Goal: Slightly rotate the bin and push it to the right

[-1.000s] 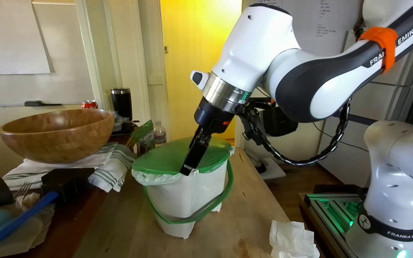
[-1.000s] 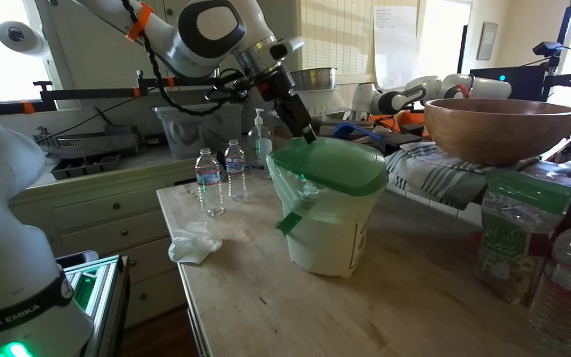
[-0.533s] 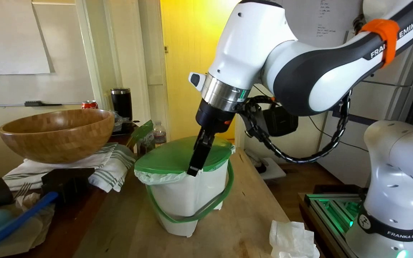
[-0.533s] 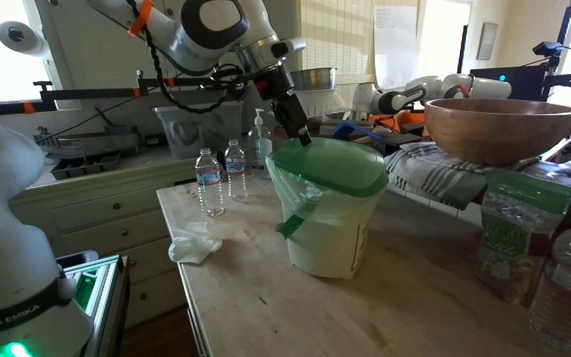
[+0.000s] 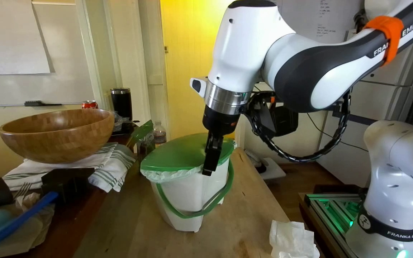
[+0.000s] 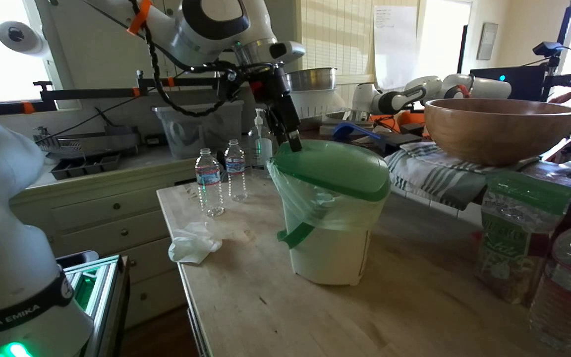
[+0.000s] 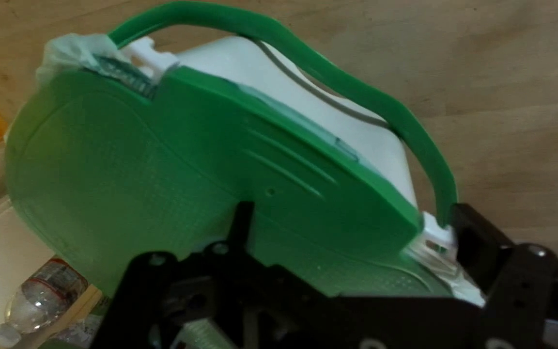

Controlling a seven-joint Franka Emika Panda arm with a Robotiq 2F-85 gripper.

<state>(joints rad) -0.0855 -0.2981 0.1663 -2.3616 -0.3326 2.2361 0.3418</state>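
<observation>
Here's the gripper (image 7: 351, 208), jaws spread wide: one finger (image 7: 240, 228) over the green lid (image 7: 201, 179), the other at its right-hand corner, contact impossible to call. The white plastic bin (image 5: 188, 190) stands upright, lower centre in an exterior view. The danger: pushing this high could tip that tapering body, or snag the plastic liner (image 5: 167, 175) and pop the lid.

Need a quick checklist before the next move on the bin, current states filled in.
1. Bin upright on the table: ok.
2. Lid covering the bin: ok.
3. Gripper open, fingers apart: ok.
4. Finger contact with the bin: cannot tell.
5. Handle free of the nearer finger: cannot tell.
6. Crumpled paper apart from the bin: ok.
</observation>
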